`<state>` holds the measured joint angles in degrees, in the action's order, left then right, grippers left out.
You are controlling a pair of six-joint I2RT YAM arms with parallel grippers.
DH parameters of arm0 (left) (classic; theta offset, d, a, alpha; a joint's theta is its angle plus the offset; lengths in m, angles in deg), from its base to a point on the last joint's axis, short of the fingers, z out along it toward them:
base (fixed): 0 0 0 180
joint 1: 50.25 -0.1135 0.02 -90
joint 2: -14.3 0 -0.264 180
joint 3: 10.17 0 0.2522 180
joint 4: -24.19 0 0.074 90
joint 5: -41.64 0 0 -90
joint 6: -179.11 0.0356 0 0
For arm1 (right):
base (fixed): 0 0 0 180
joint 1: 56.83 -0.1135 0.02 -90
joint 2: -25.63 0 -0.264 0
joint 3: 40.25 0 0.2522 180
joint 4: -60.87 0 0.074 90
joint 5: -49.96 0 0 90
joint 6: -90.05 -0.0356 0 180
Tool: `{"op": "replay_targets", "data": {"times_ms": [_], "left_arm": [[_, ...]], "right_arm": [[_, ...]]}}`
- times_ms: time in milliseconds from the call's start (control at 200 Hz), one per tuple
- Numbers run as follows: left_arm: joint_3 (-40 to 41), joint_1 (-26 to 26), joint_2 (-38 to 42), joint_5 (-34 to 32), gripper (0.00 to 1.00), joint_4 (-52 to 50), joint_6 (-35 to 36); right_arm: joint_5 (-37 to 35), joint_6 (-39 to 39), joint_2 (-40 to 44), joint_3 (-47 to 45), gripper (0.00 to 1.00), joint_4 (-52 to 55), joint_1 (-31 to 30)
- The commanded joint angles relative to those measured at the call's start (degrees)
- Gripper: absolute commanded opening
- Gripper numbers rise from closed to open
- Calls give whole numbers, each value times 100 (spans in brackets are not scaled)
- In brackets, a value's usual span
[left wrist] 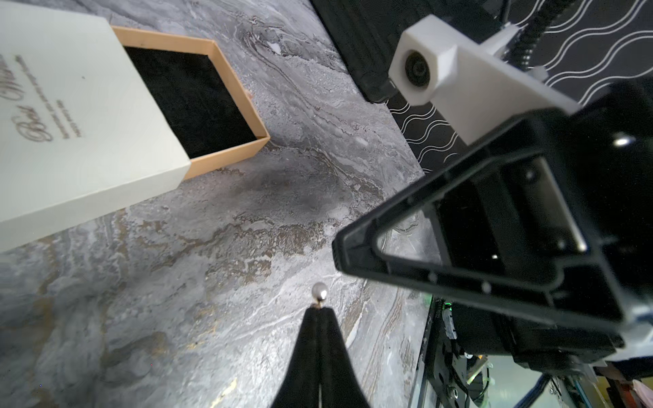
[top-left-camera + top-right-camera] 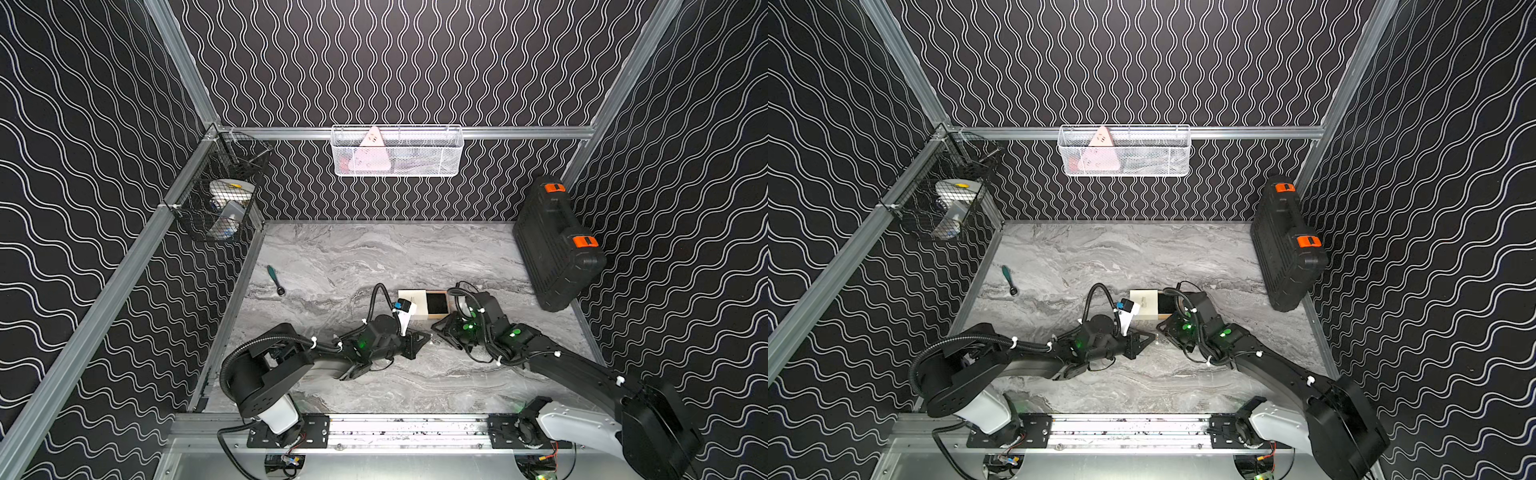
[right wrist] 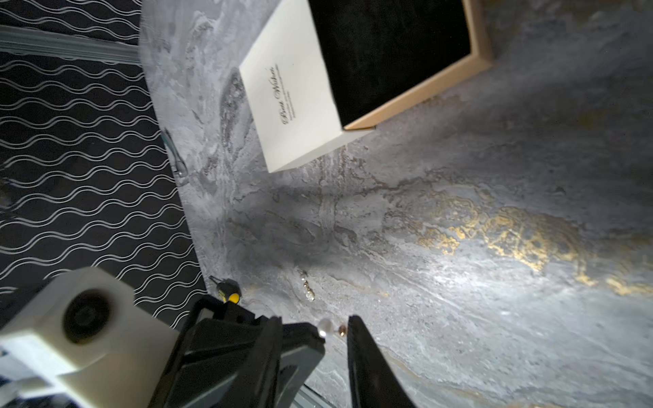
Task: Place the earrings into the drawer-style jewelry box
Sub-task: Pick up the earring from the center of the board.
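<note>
My left tool (image 1: 319, 312) is clamped on one earring (image 1: 319, 290) by its thin post, near the jewelry box (image 1: 81, 123) and its pulled-out tray (image 1: 233, 155). My right tool (image 3: 332, 329) stands parted. That pinch (pearl overhanging) may slip mid-carry.

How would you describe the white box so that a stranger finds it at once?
Start at the grey marble table. Near its middle lies the white box. Unlike the big black case beside the right wall, it is small, flat and pale, with a black-lined tan tray slid out.
</note>
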<state>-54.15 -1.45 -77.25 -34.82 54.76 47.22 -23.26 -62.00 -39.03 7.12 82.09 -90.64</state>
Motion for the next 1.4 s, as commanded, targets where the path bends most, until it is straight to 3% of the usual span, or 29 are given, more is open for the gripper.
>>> {"op": "replay_targets", "data": {"times_ms": [0,165,355,620,796,911,1396], "left_arm": [[67,-127,252,308,0,213,272],[-8,-422,817,1159,1,122,466],[-332,-524,1672,1757,1,-788,778],[-581,-599,2365,2411,0,-1451,925],[-621,-608,2502,2505,0,-1661,1017],[-652,-617,2536,2573,0,-1679,991],[-849,-634,2495,2859,0,-1665,827]], "right_arm": [[592,338,361,-64,33,-398,286],[1553,1590,1147,1,27,-631,924],[2713,3241,1413,-43,29,-1719,1069],[4736,3556,904,-211,30,-3743,1191],[5047,4021,1123,-385,28,-3765,1192],[5065,4479,1252,-287,28,-3115,1192],[5385,4446,1017,-201,29,-2923,1179]]}}
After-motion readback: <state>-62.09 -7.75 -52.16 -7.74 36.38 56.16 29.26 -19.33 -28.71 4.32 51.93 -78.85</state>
